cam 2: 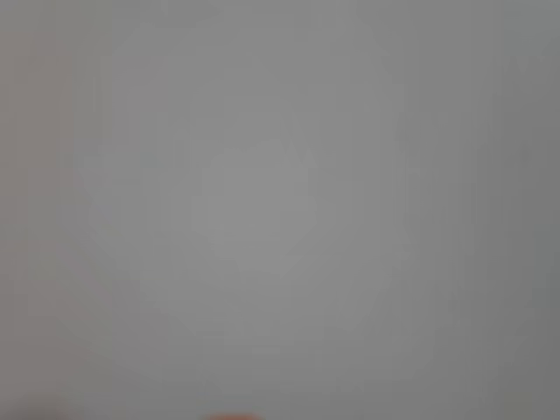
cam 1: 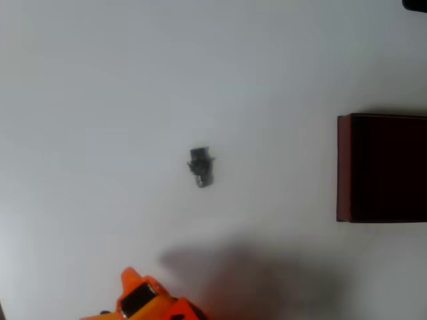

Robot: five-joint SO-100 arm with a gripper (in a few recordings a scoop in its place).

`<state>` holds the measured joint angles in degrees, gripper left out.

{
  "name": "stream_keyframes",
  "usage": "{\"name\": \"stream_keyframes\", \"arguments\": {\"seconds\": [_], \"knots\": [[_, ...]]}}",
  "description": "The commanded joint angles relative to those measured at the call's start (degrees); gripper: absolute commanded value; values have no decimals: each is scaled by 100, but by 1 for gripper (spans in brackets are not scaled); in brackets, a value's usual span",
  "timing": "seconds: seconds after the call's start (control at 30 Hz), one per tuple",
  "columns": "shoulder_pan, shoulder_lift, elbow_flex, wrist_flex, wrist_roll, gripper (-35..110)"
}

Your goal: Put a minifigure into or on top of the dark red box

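Note:
The minifigure (cam 1: 200, 167), tiny and dark grey-black with a lighter grey rounded end, lies alone on the white table near the middle of the overhead view. The dark red box (cam 1: 381, 168) stands at the right edge, maroon wall on its left side and a near-black inside, partly cut off by the frame. The orange front of my arm (cam 1: 148, 299) pokes in at the bottom edge, well below and left of the minifigure and far from the box. Its fingers cannot be made out, so open or shut is unclear. The wrist view is a blurred grey surface.
The white table (cam 1: 100, 100) spreads wide around the minifigure. A soft shadow (cam 1: 253, 277) falls on the table right of the arm. A small dark object (cam 1: 416, 4) sits at the top right corner.

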<state>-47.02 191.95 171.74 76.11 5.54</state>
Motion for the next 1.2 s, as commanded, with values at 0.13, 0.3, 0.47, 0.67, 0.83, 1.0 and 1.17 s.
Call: {"name": "stream_keyframes", "arguments": {"seconds": [0.13,0.3,0.47,0.67,0.83,1.0,1.17], "knots": [[9,44,44,105,79,1],[9,44,44,105,88,1],[105,105,44,105,404,3],[1195,79,-519,53,993,5],[2593,-1187,-1169,-870,1714,9],[3876,-3296,-2355,-703,2883,15],[4192,-5282,-3234,-800,3744,16]]}}
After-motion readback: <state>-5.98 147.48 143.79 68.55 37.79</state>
